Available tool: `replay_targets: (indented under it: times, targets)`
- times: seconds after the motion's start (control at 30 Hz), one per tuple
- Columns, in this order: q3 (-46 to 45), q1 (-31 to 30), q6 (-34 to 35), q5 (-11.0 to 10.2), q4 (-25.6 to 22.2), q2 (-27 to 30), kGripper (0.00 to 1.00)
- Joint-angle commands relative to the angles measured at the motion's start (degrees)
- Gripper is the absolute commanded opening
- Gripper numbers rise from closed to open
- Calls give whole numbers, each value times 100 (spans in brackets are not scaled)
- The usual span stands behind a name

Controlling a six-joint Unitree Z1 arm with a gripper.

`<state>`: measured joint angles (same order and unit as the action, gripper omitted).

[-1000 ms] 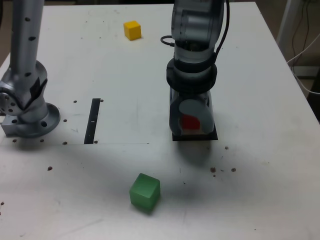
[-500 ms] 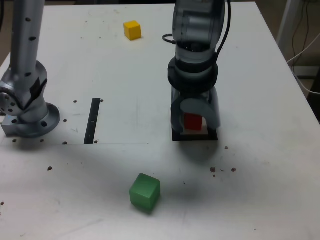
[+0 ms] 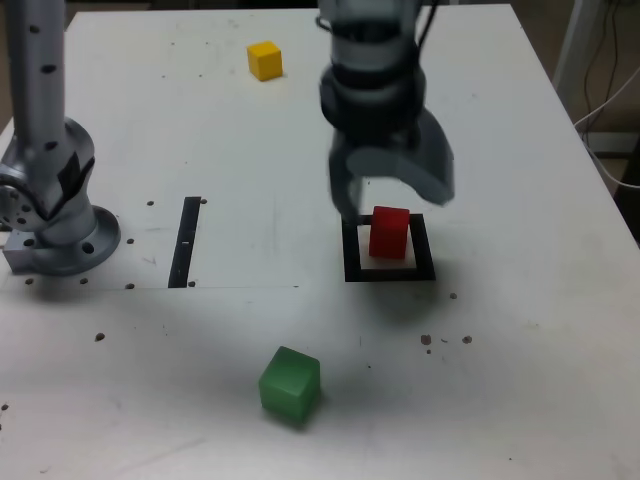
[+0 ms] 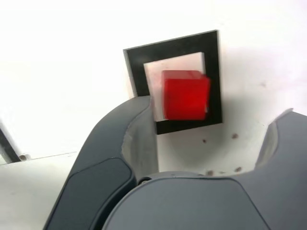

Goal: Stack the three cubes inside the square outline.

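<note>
One small matte red cube (image 3: 389,232) sits inside the thick black square outline (image 3: 352,250) on the white worktop (image 3: 520,150), so by the look of it one of three cubes is placed and two remain. The grey pincer (image 3: 392,188) hangs just above that outline, jaws spread wide and holding nothing. One larger green cube (image 3: 290,384) lies well apart from the outline toward the exterior view's near edge, and one yellow cube (image 3: 265,59) far beyond it.

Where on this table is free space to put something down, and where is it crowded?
Free: the stretch between yellow cube and black strip, and the table on the exterior view's right of the green cube. Crowded: the square outline, with red cube and open claw above.
</note>
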<state>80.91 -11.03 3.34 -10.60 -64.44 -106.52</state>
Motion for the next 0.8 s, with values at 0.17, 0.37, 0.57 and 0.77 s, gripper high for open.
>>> replay_targets:
  times: [0.17, 0.37, 0.57, 0.77]
  targets:
    - [2, 475, -1026, 364, -316, 252, 99]
    - [81, 935, -1560, 251, -550, 452, 99]
    - [436, 1591, -2067, -246, -1166, 499, 99]
    - [660, 2573, -2713, -504, -1407, 489, 99]
